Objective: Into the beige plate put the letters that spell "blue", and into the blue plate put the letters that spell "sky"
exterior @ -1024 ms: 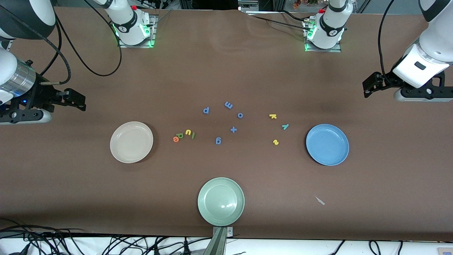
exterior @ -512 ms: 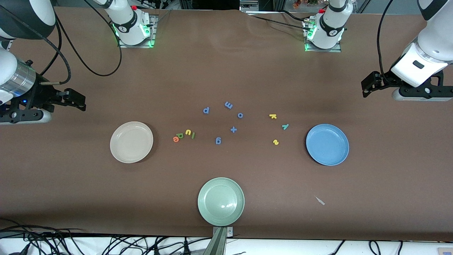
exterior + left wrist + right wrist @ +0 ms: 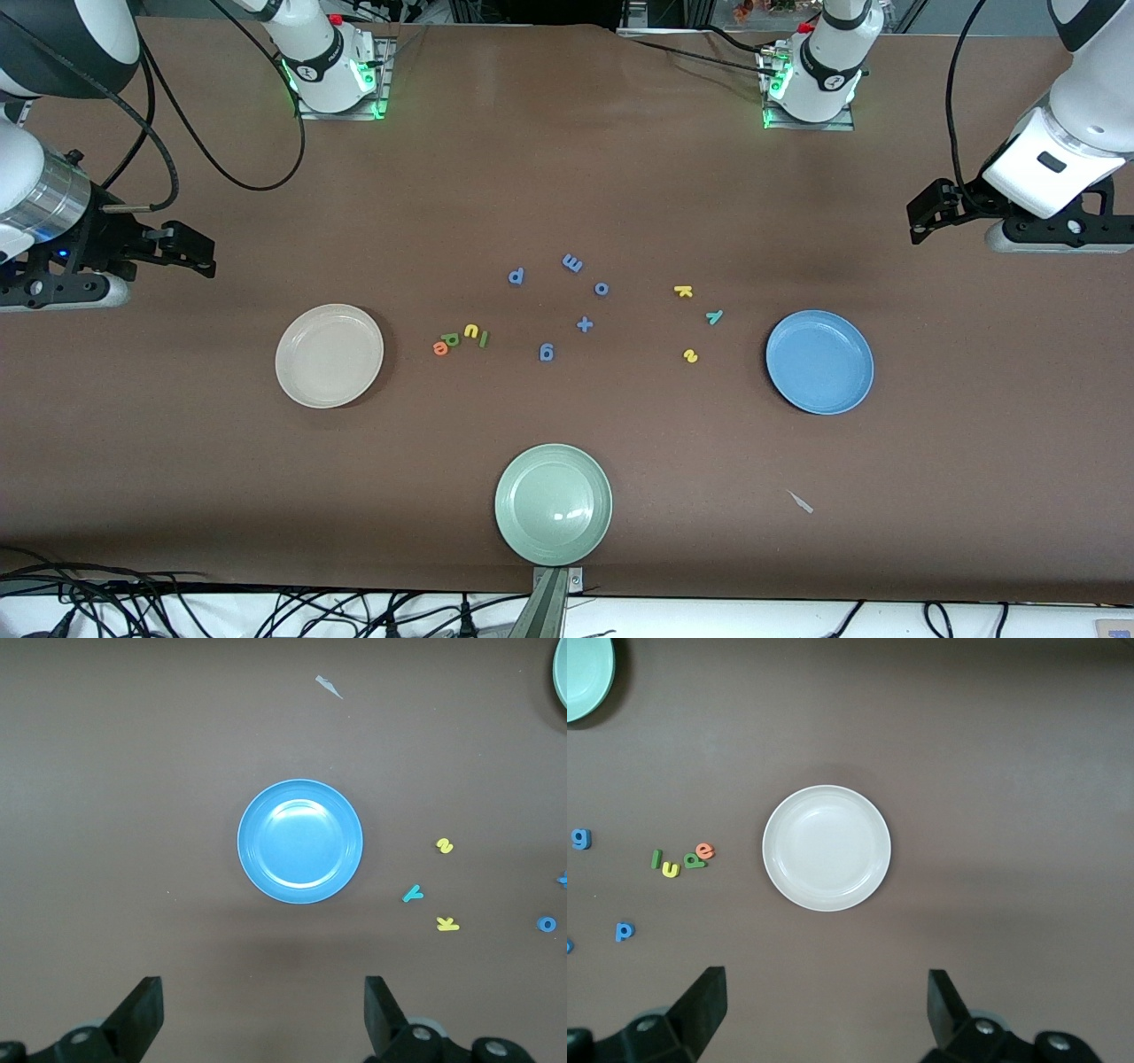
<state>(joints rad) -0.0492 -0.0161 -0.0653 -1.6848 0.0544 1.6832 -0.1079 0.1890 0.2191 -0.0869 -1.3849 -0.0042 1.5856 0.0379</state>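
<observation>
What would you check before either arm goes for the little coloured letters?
1. Left gripper open, holding nothing, up at the left arm's end of the table: ok.
2. Right gripper open, holding nothing, up at the right arm's end: ok.
3. Beige plate has nothing in it: ok.
4. Blue plate has nothing in it: ok.
5. Orange e, dark green b, yellow u and light green l huddle tightly, hard to pinch singly: not ok.
6. Yellow k, teal y, yellow s lie well apart: ok.
</observation>
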